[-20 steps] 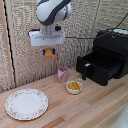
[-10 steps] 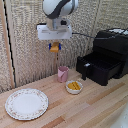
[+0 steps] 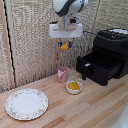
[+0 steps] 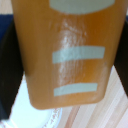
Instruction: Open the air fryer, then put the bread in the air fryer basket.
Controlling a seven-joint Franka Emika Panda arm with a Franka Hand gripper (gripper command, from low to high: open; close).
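The air fryer (image 3: 112,47), a large glossy black box with rounded edges, is seen at the far right corner of the wooden tabletop (image 3: 95,107), as the exterior view shows it. Its air fryer basket (image 3: 97,67) is pulled out toward the middle of the tabletop, a deep square black drawer with its top open. The air fryer handle (image 3: 85,70), a short chunky black bar, juts from the drawer's face.

A round patterned plate (image 3: 26,104) is set near the front left corner, with bare wood around it. A pink cup (image 3: 62,74) stands upright near the back edge, about midway along it. A small white bowl (image 3: 74,87) of yellow-orange chunks lies just beside the cup, toward the front, between the cup and the drawer.

The gripper (image 3: 65,46) hangs high above the tabletop, over the cup and to the left of the drawer, well apart from both. Its dark-blue fingers are clamped on the bread (image 3: 65,46), of which only a small golden-orange part is seen between them in the exterior view. In the wrist view the bread (image 4: 67,50) fills most of the picture: an oblong golden-brown piece with a glossy surface and pale rectangular markings across it. Wood and a white rim are seen blurred behind it.

Open air lies between the held bread and the drawer's rim.
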